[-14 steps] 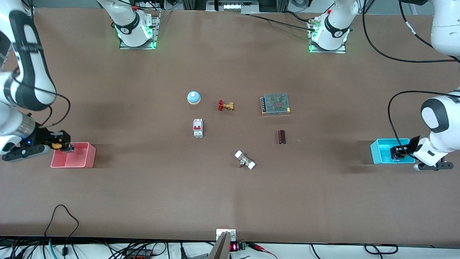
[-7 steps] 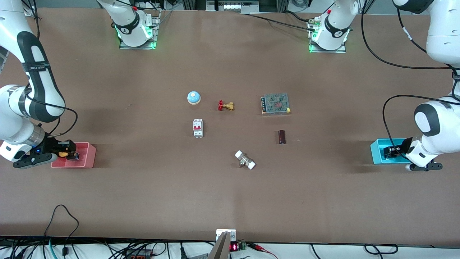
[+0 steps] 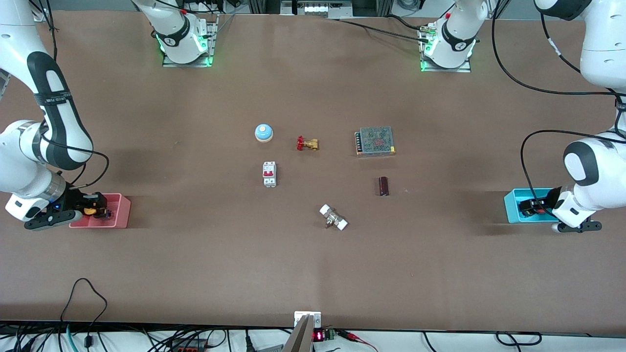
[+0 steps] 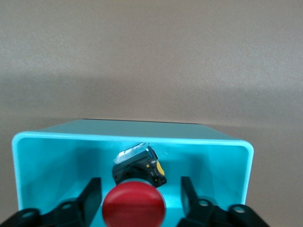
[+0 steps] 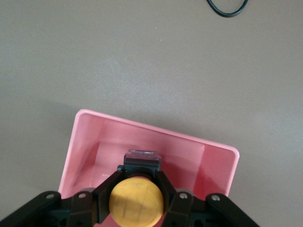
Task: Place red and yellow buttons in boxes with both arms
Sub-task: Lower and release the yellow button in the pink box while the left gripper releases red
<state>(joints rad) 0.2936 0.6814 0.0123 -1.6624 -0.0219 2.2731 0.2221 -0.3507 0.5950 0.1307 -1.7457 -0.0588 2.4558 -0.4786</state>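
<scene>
The red button (image 4: 134, 208) lies in the cyan box (image 4: 132, 137), between the spread fingers of my left gripper (image 4: 139, 187), which is open and not touching it. In the front view the left gripper (image 3: 530, 206) is down in the cyan box (image 3: 511, 205) at the left arm's end of the table. My right gripper (image 5: 138, 176) is shut on the yellow button (image 5: 136, 201) and holds it low inside the pink box (image 5: 156, 130). In the front view the right gripper (image 3: 95, 211) and the yellow button (image 3: 89, 210) are in the pink box (image 3: 120, 210).
In the middle of the table lie a blue-and-white bell (image 3: 263, 132), a brass valve with a red handle (image 3: 307, 143), a white breaker (image 3: 269, 174), a mesh power supply (image 3: 375, 141), a dark cylinder (image 3: 384, 186) and a white-ended fitting (image 3: 333, 217).
My right gripper has come down into the pink box with the yellow button. My left gripper has shifted a little farther into the cyan box and is still opening.
</scene>
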